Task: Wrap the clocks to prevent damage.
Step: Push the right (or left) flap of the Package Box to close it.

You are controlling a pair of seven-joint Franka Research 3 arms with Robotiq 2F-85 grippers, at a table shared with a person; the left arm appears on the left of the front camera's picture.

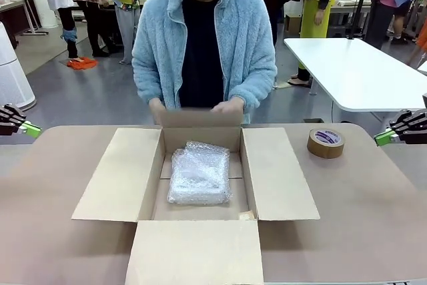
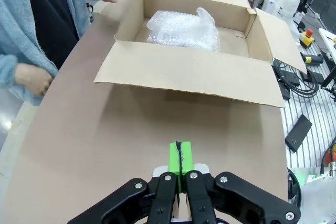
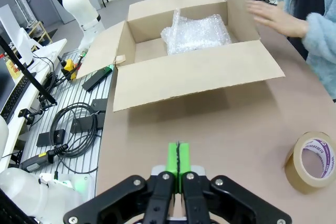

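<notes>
The left gripper (image 2: 180, 156) is clenched on nothing, its jaws pressed flat together. It hovers over bare table (image 2: 105, 145) at the robot's left edge, well apart from the cardboard box (image 2: 184, 69). The right gripper (image 3: 178, 156) is likewise closed and empty at the opposite edge. The brown tape roll (image 3: 312, 161) lies near it, between it and the box's right flap.

The box sits mid-table with its 2 side flaps and near flap splayed out. The person's hands (image 1: 229, 106) are at the far flap (image 1: 200, 118), which stands upright. The clocks (image 1: 199, 173), seen as 1 cushion of bubble wrap, lie on the box floor with bare cardboard showing around them.

That slack is the main worry. If the box is closed or moved as it is, the bundle can probably slide and strike a wall. I cannot tell whether the wrap is taped, so it may also loosen.

An arm coming in low would likely catch a side flap and shove the whole box towards the person's hands. A closed gripper reaching inside would push the bundle rather than take it, and a hard pinch through the wrap could stress a clock face. The right arm could also knock the tape roll away on its way in.
</notes>
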